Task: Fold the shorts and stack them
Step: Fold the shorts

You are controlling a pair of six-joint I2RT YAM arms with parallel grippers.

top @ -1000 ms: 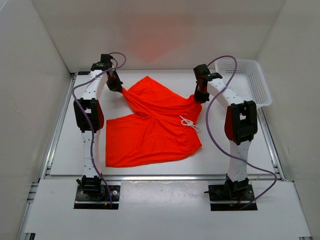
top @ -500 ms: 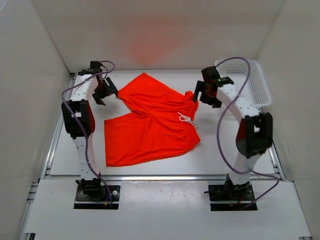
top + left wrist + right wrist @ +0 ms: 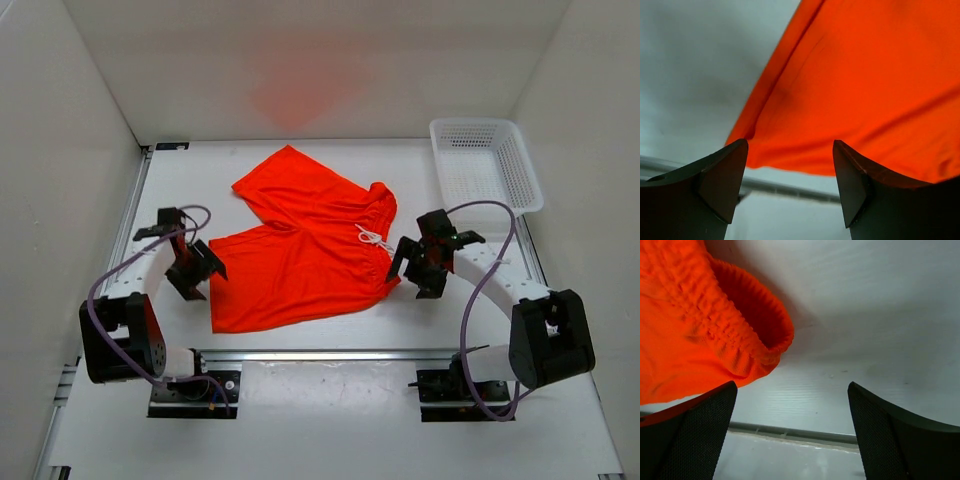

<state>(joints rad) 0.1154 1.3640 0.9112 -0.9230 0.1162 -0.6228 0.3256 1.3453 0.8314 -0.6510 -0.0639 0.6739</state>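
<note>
Lying flat between both end effectors (image 3: 203, 282) (image 3: 412, 277): shorts (image 3: 300, 260).

Top view: bright, even, diffuse light; shadows on the counter (image 3: 190, 190) are faint. The shorts (image 3: 300, 240) cast an orange tint on the back wall (image 3: 300, 95). Left wrist view: dim, soft focus throughout. Right wrist view: waistband ribbing sharp; claw fingers (image 3: 690, 435) dark and sharp.
</note>
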